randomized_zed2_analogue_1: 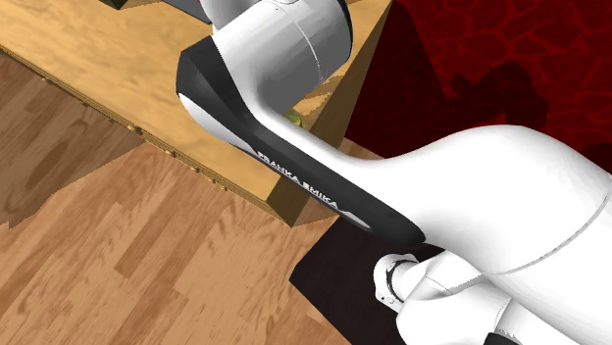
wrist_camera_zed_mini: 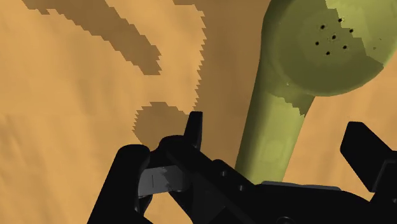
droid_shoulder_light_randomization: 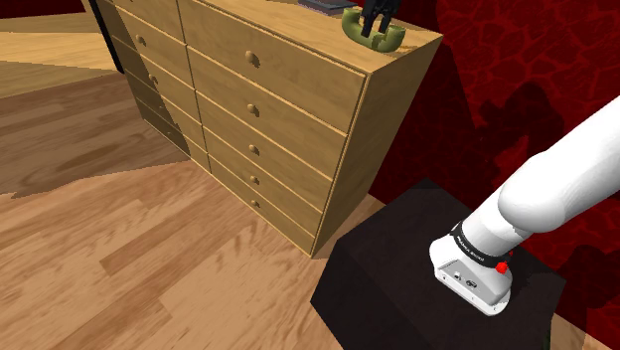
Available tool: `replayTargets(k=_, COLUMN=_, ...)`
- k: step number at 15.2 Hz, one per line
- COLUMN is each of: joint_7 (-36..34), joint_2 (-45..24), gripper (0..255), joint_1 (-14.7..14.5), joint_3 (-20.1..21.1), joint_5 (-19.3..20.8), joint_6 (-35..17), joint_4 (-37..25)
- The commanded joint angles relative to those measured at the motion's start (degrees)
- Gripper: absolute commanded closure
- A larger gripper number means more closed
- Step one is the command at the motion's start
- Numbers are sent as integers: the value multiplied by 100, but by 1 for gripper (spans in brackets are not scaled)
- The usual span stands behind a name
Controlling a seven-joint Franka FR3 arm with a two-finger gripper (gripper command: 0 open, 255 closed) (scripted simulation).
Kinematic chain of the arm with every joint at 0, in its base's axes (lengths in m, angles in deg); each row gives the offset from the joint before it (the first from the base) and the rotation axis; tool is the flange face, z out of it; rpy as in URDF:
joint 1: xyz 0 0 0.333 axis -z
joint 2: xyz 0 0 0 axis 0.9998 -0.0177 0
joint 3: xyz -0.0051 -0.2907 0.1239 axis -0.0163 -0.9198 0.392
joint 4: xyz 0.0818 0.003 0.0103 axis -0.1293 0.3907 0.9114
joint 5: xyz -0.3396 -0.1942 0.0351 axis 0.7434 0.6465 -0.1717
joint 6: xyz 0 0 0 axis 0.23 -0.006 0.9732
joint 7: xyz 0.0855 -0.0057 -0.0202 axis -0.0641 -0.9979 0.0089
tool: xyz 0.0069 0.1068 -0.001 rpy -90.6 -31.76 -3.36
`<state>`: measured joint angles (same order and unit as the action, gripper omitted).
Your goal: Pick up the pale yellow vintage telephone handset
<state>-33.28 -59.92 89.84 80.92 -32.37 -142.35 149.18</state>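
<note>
The telephone handset looks olive-yellow and lies on the top of a wooden dresser, near its corner by the red wall. My black gripper comes down right over it. In the wrist view the handset's handle runs between my two fingers, and its round earpiece, dotted with small holes, lies just beyond them. The gripper is open. One finger and the other stand on either side of the handle, with a gap at each side. The handset rests on the dresser top.
The dresser has two columns of knobbed drawers. A dark flat object lies further back on its top. A red patterned wall stands behind. My black stand sits on the wood floor close to the dresser's side.
</note>
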Motion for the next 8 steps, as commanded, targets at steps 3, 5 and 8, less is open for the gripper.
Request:
replayTargets(k=3, joint_7=4, joint_2=12, gripper=255, joint_1=1, joint_3=-1, joint_5=0, joint_6=-117, joint_4=129)
replayTargets(k=5, joint_7=5, joint_2=14, gripper=255, joint_1=1, joint_3=-1, joint_5=0, joint_6=-115, joint_4=127)
replayTargets(k=8, joint_7=6, joint_2=12, gripper=255, joint_1=2, joint_3=-2, joint_5=0, joint_6=-114, joint_4=125)
